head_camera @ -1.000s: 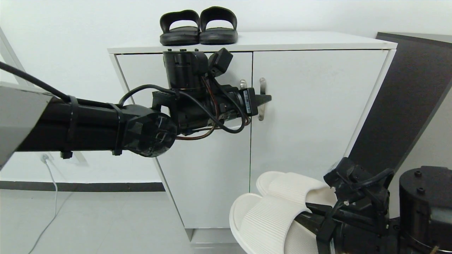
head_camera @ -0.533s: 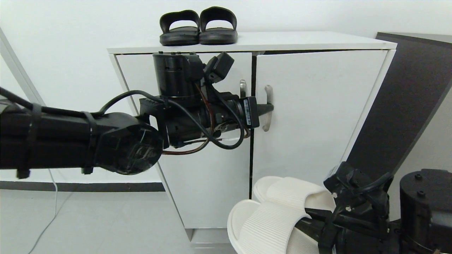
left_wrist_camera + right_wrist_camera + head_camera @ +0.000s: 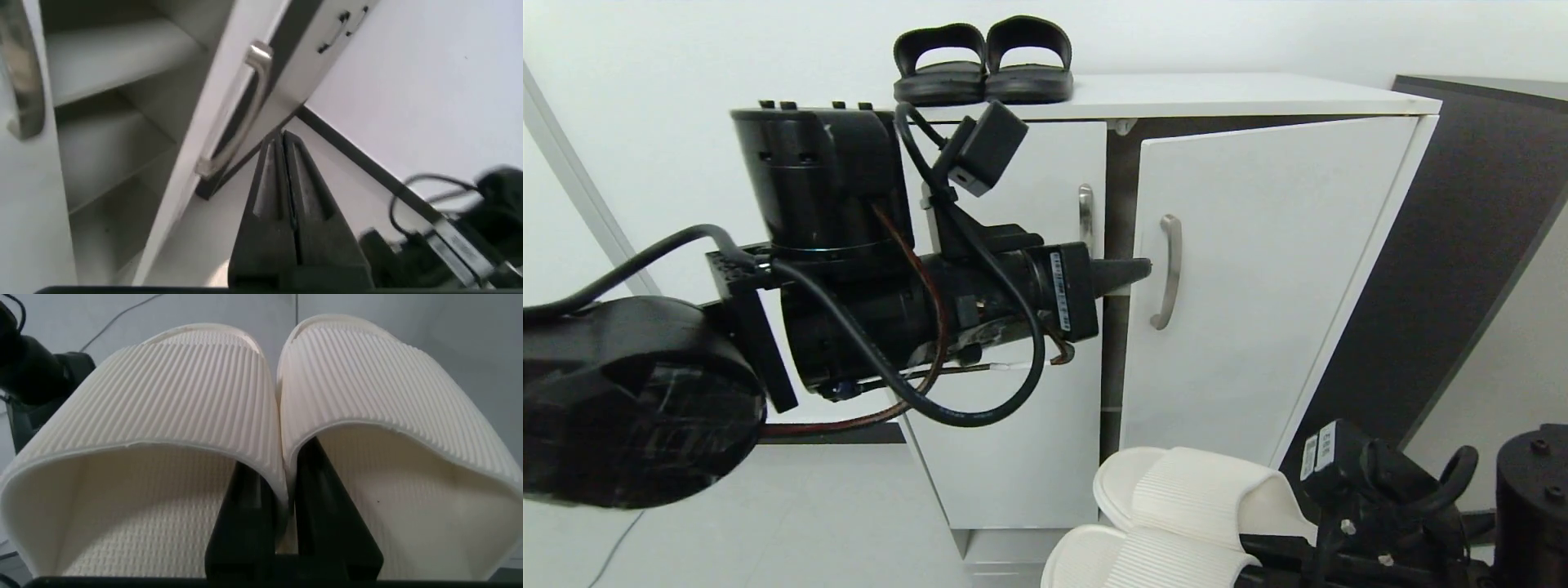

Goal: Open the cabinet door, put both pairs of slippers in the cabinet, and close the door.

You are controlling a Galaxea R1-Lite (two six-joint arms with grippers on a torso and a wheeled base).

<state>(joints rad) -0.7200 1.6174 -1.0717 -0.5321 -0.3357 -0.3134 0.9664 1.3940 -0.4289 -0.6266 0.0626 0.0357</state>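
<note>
White slippers (image 3: 188, 400) look light, soft foam: right gripper (image 3: 282, 508) pinches their abutting inner walls, low before the cabinet (image 3: 1217, 91); left gripper (image 3: 285, 144), pressed together, sits beside the handle (image 3: 237, 114) of the ajar door (image 3: 1274, 245); black slippers (image 3: 984, 64) on top.

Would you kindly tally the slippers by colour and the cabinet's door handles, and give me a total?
black slippers: 2
white slippers: 2
door handles: 2
Total: 6
</note>
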